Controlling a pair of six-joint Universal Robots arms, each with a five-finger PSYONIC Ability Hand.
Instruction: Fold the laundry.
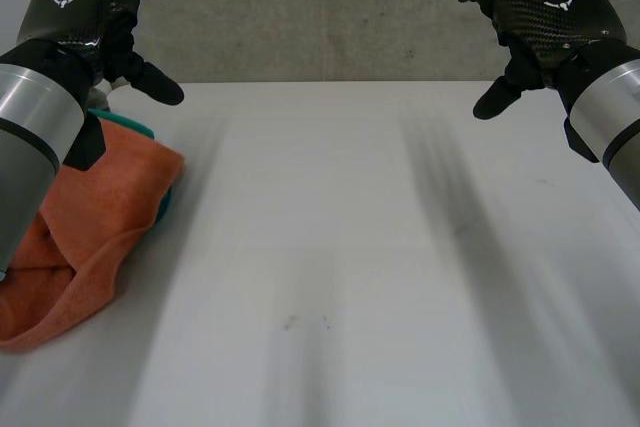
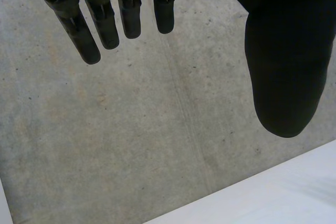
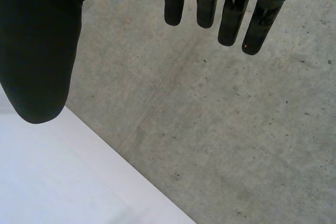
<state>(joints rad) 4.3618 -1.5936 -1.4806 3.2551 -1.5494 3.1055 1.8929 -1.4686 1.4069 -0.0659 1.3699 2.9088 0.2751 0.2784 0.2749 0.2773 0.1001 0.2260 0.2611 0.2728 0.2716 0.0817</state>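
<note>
At the near left of the white counter (image 1: 380,277) lies a crumpled orange cloth (image 1: 90,227), partly hidden by the left arm (image 1: 30,137). A bit of teal cloth (image 1: 128,125) peeks out at its far edge. Farther back, the left hand (image 1: 85,7) hovers above the far left of the counter and the right hand (image 1: 545,7) above the far right. Each has its fingers (image 2: 84,35) spread and loose, holding nothing. Beyond both lies a grey concrete floor (image 1: 320,17).
</note>
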